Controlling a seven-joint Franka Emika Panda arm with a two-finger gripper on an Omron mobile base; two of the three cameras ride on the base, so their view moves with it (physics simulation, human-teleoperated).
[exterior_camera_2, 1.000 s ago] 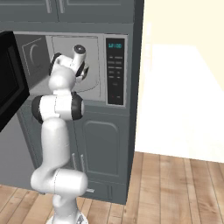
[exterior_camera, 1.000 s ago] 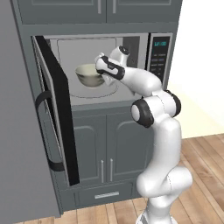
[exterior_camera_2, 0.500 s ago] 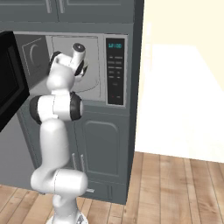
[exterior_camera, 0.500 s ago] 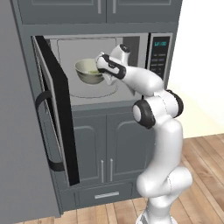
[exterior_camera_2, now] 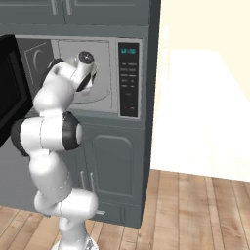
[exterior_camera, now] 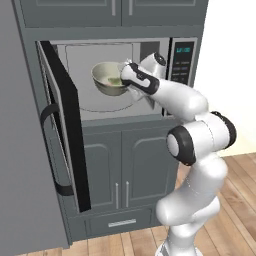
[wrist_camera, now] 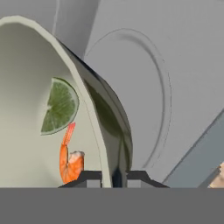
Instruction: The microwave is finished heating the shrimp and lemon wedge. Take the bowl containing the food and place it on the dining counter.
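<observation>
The microwave [exterior_camera: 183, 75] stands open, its black door [exterior_camera: 64, 131] swung out to the left. Inside the cavity, the pale bowl [exterior_camera: 108, 78] hangs a little above the round turntable [wrist_camera: 146, 100], tilted slightly. My gripper [exterior_camera: 124, 76] is shut on the bowl's right rim. In the hand view the rim [wrist_camera: 94, 131] runs straight down between my gripper's tips [wrist_camera: 113, 177]. The lemon wedge [wrist_camera: 59, 107] and the shrimp [wrist_camera: 70, 159] lie on the bowl's off-white inside. In the right base view my arm covers the bowl, beside the microwave's keypad [exterior_camera_2: 129, 78]. The dining counter is out of view.
Grey cabinet doors [exterior_camera: 125, 170] sit below the microwave and a tall grey panel [exterior_camera: 20, 150] stands at the left. The open door juts out on the left of my arm. Wooden floor [exterior_camera_2: 195, 210] lies open to the right.
The jaws have closed on the bowl's rim. The bowl has risen off the turntable and come slightly to the right with the hand.
</observation>
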